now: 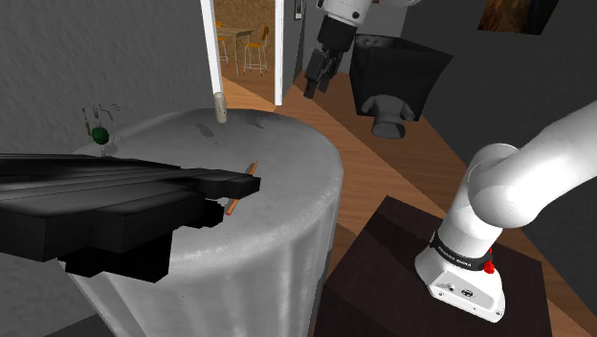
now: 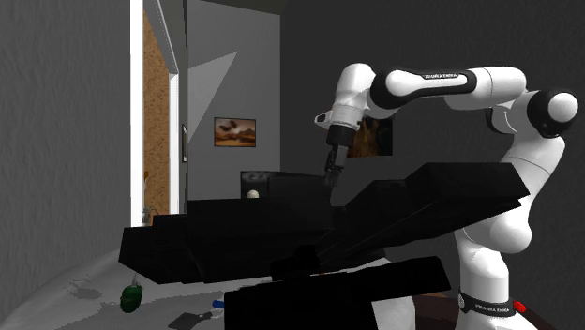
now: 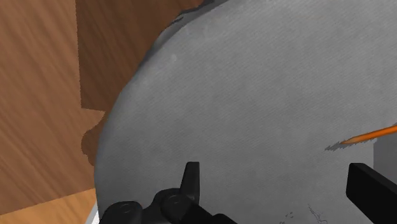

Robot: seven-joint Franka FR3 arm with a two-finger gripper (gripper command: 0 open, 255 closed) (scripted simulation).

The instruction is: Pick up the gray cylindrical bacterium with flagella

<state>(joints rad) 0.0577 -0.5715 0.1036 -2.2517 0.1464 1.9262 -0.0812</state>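
My white arm rises from its base, bends over at the top and stretches out high and nearly level. My wrist turns downward, so my black jaws hang in the air, pointing down. My two fingers stand well apart, clasping nothing between them.

Dim, light from doorway, hard-edged shadows
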